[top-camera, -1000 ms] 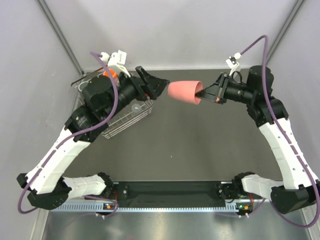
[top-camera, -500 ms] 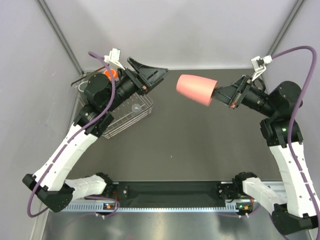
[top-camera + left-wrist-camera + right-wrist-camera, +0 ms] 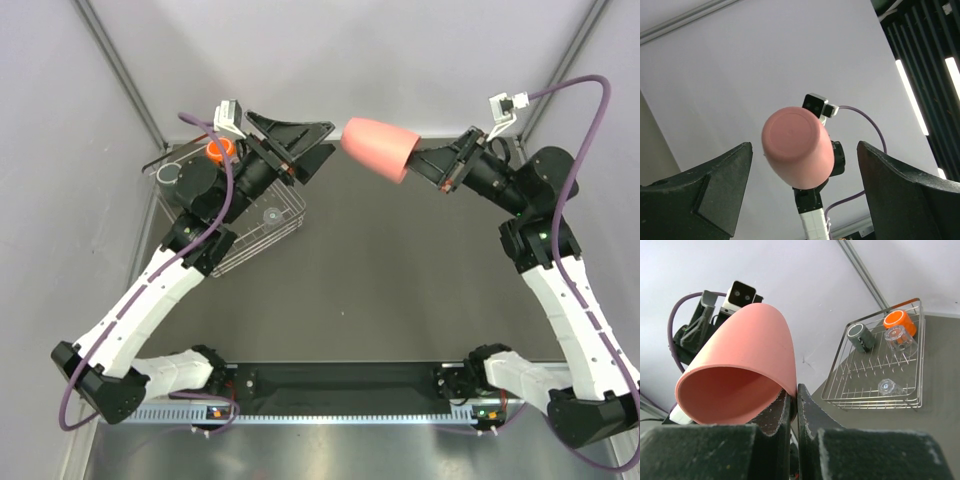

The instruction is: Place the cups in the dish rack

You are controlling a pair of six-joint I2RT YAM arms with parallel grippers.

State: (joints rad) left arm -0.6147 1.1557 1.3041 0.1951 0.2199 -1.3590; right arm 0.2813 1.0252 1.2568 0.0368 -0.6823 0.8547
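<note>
A pink cup hangs in the air over the back of the table, its base pointing left. My right gripper is shut on its rim, one finger inside the cup. My left gripper is open and empty just left of the cup, which shows between its jaws in the left wrist view. The wire dish rack at back left holds an orange mug, a dark grey cup and a clear tumbler. The right wrist view shows two clear tumblers.
The rack sits against the left wall near the back corner. The dark table stretches from it to the right wall. The arm bases and a black rail line the near edge.
My right arm has lifted the pink cup higher. My left gripper has risen slightly, tilted up toward the cup and stayed wide open.
</note>
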